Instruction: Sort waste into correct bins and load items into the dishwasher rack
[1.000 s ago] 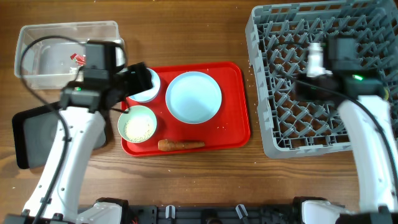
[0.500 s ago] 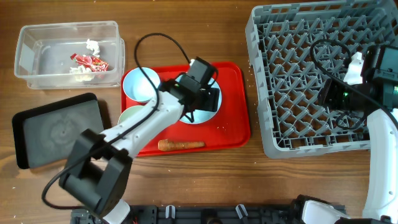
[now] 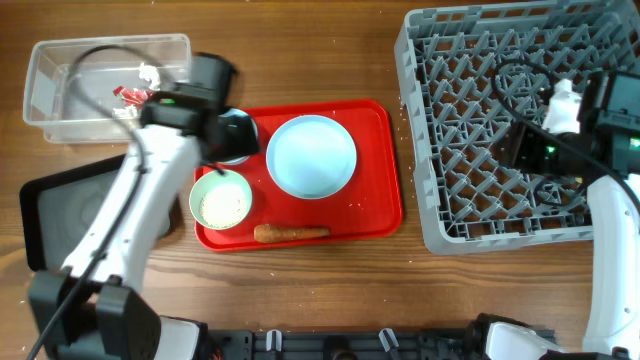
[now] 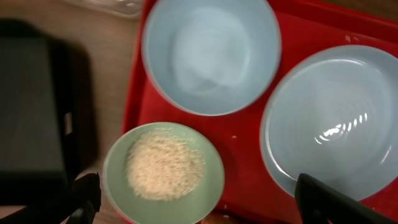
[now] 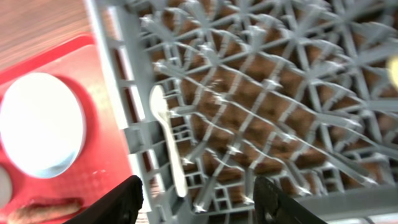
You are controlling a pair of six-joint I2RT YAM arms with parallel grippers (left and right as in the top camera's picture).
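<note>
My left gripper (image 3: pixel 232 138) is open and empty above the red tray (image 3: pixel 375 190). It covers most of the white-blue bowl (image 4: pixel 211 53). In the left wrist view its fingers (image 4: pixel 202 202) straddle the pale-green bowl (image 4: pixel 163 171), which holds rice grains (image 4: pixel 165 167). The pale-blue plate (image 3: pixel 311 156) and an orange carrot piece (image 3: pixel 290 233) are on the red tray. The clear tub (image 3: pixel 60 95) holds the red wrapper (image 3: pixel 135 97) and white paper scraps (image 3: pixel 150 72). The black tray (image 3: pixel 60 215) is at the left. My right gripper (image 5: pixel 202 202) is open and empty over the grey rack (image 3: pixel 450 60). The yellow cup is partly in view.
A white plastic spoon (image 5: pixel 168 143) lies inside the rack by its left wall. The red tray sits between the bins and the rack. Bare wood table (image 3: pixel 330 290) runs along the front. The right arm (image 3: pixel 605 200) hangs over the rack's right side.
My left arm has swung left, from over the pale-blue plate to over the white-blue bowl. The plate is now uncovered. The right arm has hardly moved.
</note>
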